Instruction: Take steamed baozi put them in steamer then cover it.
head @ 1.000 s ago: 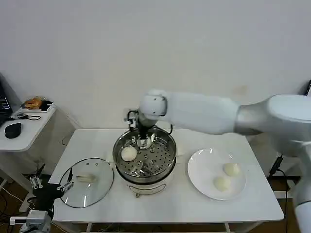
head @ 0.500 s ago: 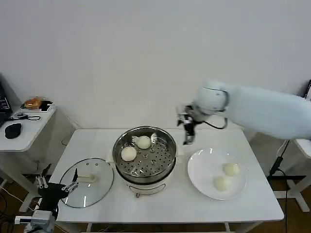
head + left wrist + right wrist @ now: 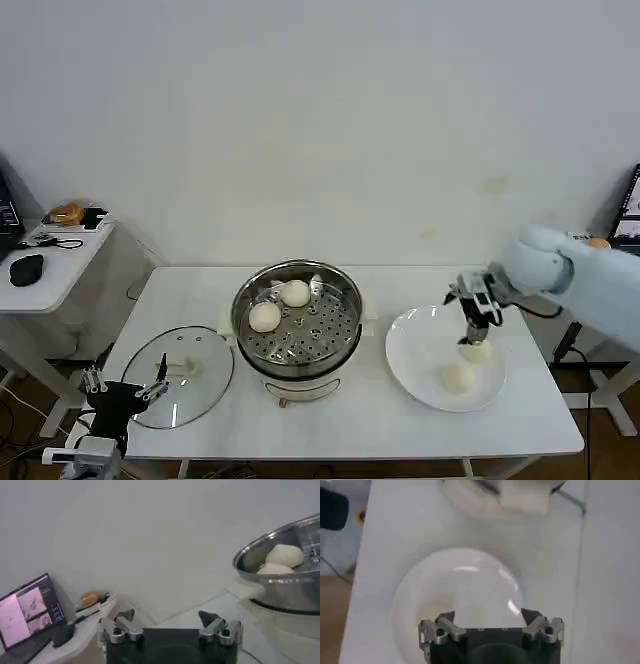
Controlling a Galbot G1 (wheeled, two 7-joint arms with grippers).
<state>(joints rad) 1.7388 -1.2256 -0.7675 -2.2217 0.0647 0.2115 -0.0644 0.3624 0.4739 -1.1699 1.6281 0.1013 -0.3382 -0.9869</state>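
Against a plain white wall, the white tabletop [image 3: 350,420] carries the steamer [image 3: 297,318] with two steamed baozi [image 3: 265,317] already on its perforated tray, the cover [image 3: 180,373] lying flat beside it, and a white plate [image 3: 415,360] holding the other two buns. We have our right gripper [image 3: 474,325] just above the farther bun on the plate [image 3: 476,351], fingers spread and empty, while our left gripper [image 3: 125,390] waits high at the tabletop's near corner by the cover, fingers also apart. To do this pick well, we judge we should centre the open fingers over the bun, come straight down, and close gently so the soft dough is not squashed or nudged into its neighbour.
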